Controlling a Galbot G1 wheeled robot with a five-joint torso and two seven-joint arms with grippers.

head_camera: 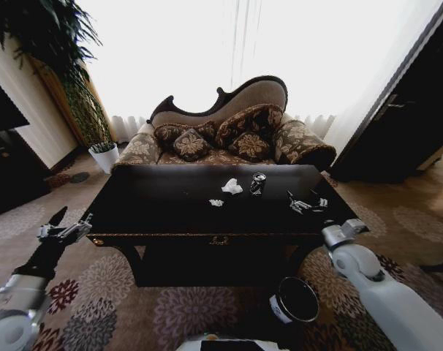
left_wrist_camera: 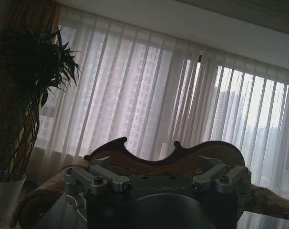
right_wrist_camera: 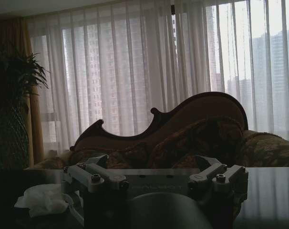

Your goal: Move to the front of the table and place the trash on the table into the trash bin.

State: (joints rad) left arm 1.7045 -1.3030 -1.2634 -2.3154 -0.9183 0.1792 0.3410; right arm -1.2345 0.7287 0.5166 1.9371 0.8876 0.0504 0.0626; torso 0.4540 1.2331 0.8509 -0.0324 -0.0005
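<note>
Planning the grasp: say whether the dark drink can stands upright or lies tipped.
Upright: the dark drink can stands on the glossy dark wooden table, top rim up.

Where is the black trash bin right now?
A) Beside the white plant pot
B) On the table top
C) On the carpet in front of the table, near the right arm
C: the trash bin stands on the carpet below the table's front edge.

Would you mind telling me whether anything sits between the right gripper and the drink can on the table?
Nothing visible does. The right gripper hovers over the table near its right side, and only bare tabletop separates it from the can.
</note>
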